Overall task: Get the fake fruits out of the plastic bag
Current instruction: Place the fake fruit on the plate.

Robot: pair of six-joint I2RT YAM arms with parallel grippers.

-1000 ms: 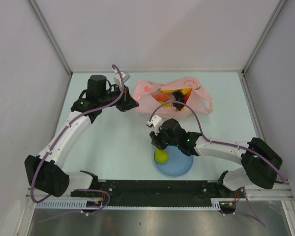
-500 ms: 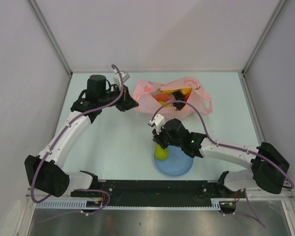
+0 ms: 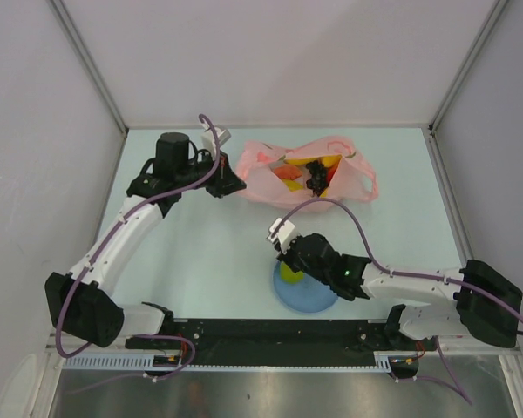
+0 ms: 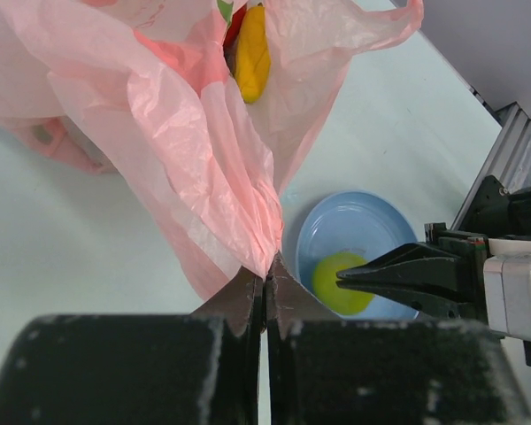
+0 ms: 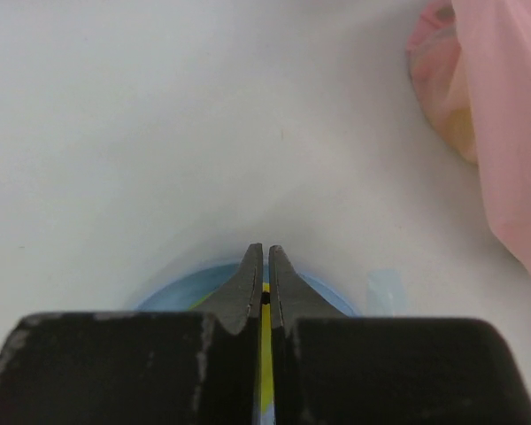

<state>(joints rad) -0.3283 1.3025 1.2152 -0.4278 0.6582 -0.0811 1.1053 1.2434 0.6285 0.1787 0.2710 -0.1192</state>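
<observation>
- Grip at upper left of centre in the top view: the left claw (image 3: pixel 236 185) is clamped shut on the left rim of the pink plastic bag (image 3: pixel 356 185).
- At lower centre, the right claw (image 4: pixel 343 280) has its fingers pressed together with nothing between them. Its tips are right at a yellow-green fruit (image 3: pixel 288 273) lying on the blue plate (image 3: pixel 318 300).
- Inside the bag, at upper centre, are an orange-red fruit (image 3: pixel 285 172), a dark grape bunch (image 3: pixel 316 177) and a yellow fruit (image 3: pixel 328 160).
- These lie up-frame and slightly right of the right claw, and the bag's long axis runs left to right. The right arm is free and looks better placed to reach in, but its fingers must spread first.
</observation>
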